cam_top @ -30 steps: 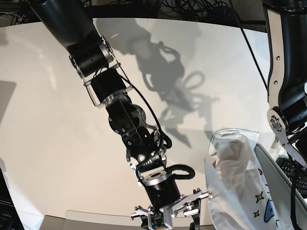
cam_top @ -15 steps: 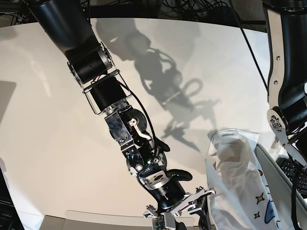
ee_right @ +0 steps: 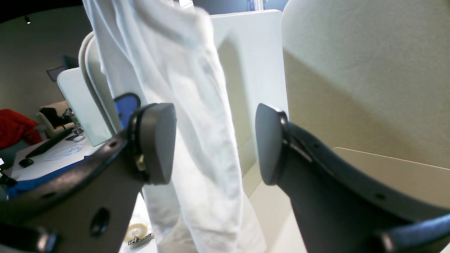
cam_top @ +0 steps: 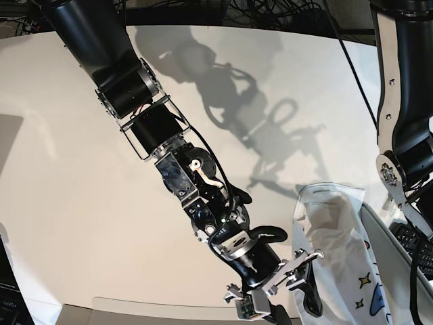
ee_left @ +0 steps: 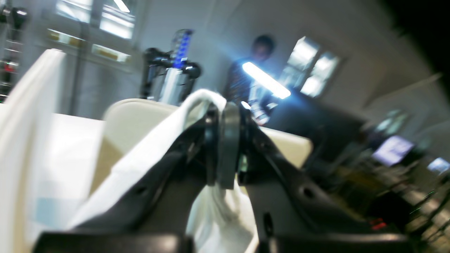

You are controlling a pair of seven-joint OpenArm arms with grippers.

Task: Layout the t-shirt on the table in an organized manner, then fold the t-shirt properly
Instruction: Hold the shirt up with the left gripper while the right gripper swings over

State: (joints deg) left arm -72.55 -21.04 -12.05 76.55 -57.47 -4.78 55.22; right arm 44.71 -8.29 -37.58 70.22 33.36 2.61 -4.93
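The white t-shirt [cam_top: 331, 250] hangs bunched at the lower right of the base view, above the off-white table [cam_top: 81, 169], with stars printed low on it. In the left wrist view my left gripper [ee_left: 226, 116] is shut on a fold of the t-shirt [ee_left: 140, 165], which drapes over one finger. My right gripper [cam_top: 292, 303] stands open at the shirt's left edge. In the right wrist view its two pads [ee_right: 156, 140] stand wide apart, and the hanging t-shirt [ee_right: 204, 151] fills the gap between them. Whether a pad touches the cloth I cannot tell.
The right-hand arm column [cam_top: 402, 122] rises beside the shirt. A keyboard [cam_top: 419, 250] lies at the right edge, a grey box corner [cam_top: 135, 311] at the bottom, and cables [cam_top: 270, 10] along the top. A person [ee_left: 253, 70] stands behind in the left wrist view.
My right arm has swung right, carrying its open gripper from the bottom centre to the shirt's left edge. The shirt and the left arm have stayed still.
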